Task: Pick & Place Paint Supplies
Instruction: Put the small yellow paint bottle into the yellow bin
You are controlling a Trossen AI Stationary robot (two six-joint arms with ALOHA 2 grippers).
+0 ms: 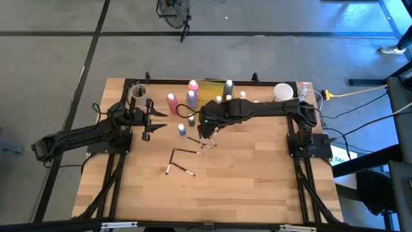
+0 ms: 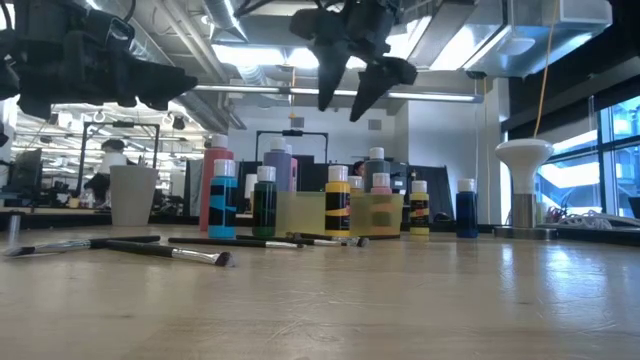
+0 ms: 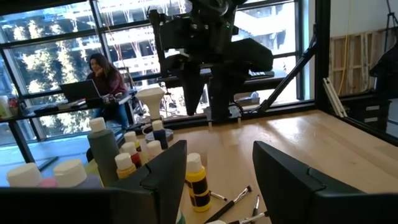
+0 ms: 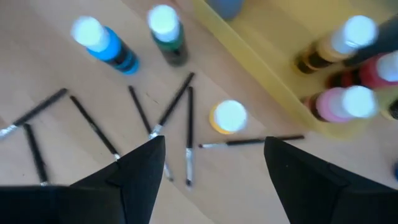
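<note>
A: Start at the left. What is the left pincer (image 1: 149,118) doing?

B: It waits above the table (image 1: 257,187) beside the pale cup (image 1: 138,91), its fingers parted about halfway, nothing between them.

A: And the paint supplies?

B: The tall pink squeeze bottle (image 1: 171,102) and purple squeeze bottle (image 1: 191,98) stand right of it, near the yellow tray (image 4: 261,59). The small blue bottle (image 4: 102,38), green bottle (image 4: 168,32) and yellow bottle (image 4: 228,117) stand loose on the wood, and thin brushes (image 4: 144,111) lie scattered flat in front of them.

A: Where is the right pincer (image 4: 208,162)?

B: Hanging over the brushes and the yellow bottle, spread wide and empty.

A: How would those handle?

B: My guess: the small bottles are rigid, light, smooth plastic that could tip, so grip the body below the white cap. The brushes are stiff, thin and lie flat; pinch mid-handle, across the shaft, fingertips nearly touching the wood.
</note>
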